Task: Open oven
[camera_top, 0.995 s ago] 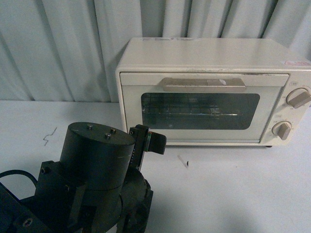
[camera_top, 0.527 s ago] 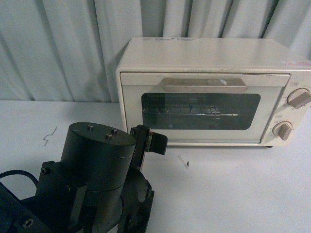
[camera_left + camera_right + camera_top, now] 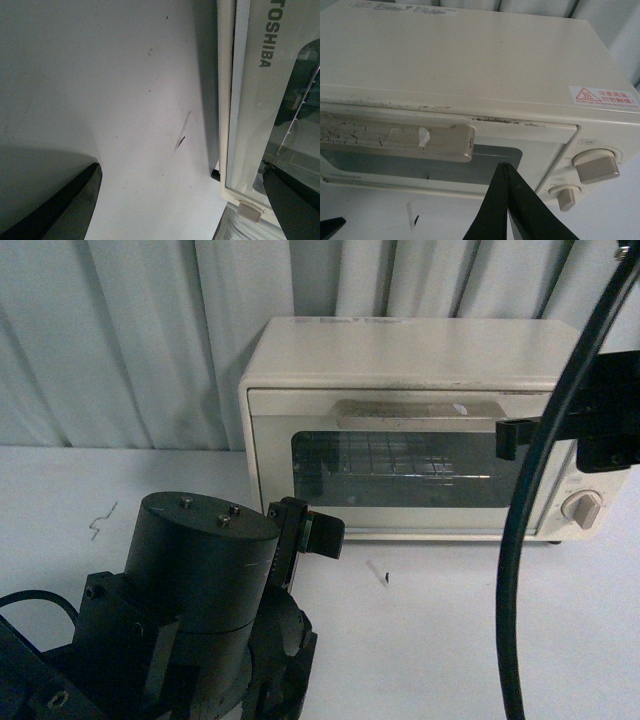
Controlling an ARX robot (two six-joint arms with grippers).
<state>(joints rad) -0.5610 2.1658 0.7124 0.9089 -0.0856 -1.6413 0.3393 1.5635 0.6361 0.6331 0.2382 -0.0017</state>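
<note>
Not open yet: oven (image 3: 440, 350) at table's (image 3: 450, 620) back edge with door (image 3: 400, 468) shut, right gripper (image 3: 520, 435) closed near handle's (image 3: 420, 412) right end, left gripper (image 3: 181, 170) wide, empty, low front-left; gripping and pulling down to do.

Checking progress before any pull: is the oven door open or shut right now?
Shut. The oven door stands upright, flush with the oven's front frame, its handle up at the top edge.

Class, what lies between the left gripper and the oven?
Only bare table with one small dark mark, between left gripper and oven; the front and left wrist views show it.
</note>
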